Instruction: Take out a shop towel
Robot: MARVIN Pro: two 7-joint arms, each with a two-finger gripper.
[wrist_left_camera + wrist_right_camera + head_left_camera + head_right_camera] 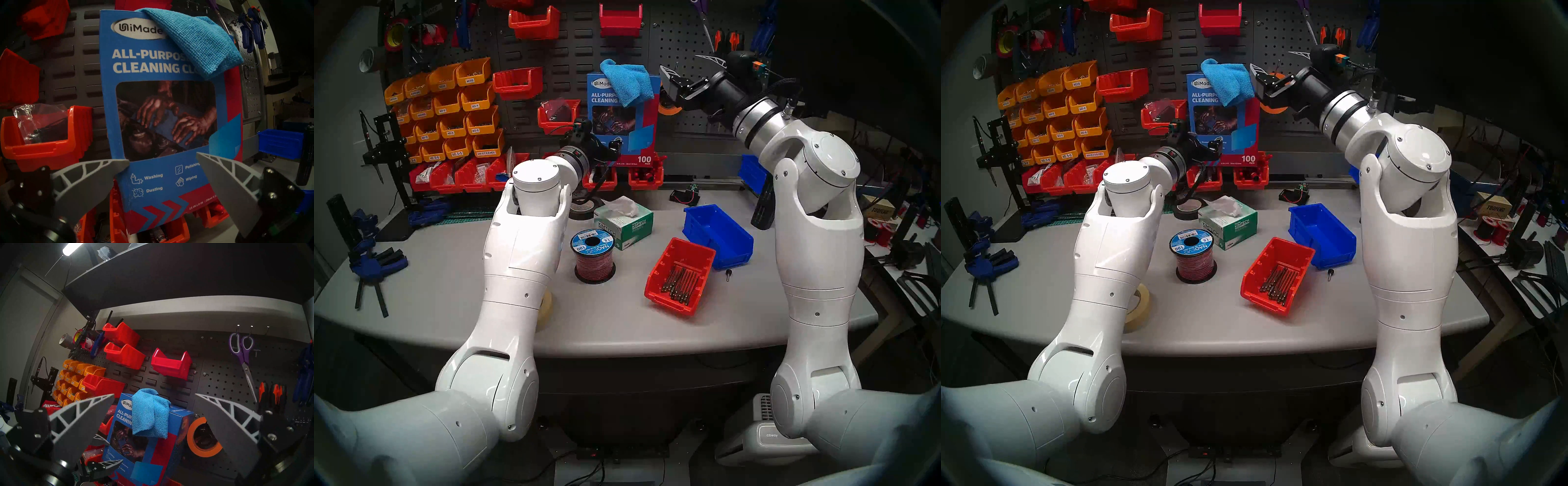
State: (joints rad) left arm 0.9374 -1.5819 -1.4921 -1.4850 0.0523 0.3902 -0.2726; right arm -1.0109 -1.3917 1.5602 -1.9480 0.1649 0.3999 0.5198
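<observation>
The bright-blue shop towel (628, 81) (1229, 79) hangs folded out of the top of an upright blue cleaning-cloth box (612, 115) (153, 67) at the pegboard. It drapes down the box's front right corner (149, 412) (195, 40). My right gripper (677, 61) (154, 394) is open, level with the box top, just right of the towel and apart from it. My left gripper (609, 146) (163, 158) is open in front of the box's lower half, nothing between its fingers. I cannot tell whether it touches the box.
An orange tape roll (203, 436) hangs right of the box, and red bins (39, 142) sit on its left and below it. On the table stand a Kimtech tissue box (624, 224), a wire spool (594, 254), a red bin of bits (680, 275) and a blue bin (717, 234).
</observation>
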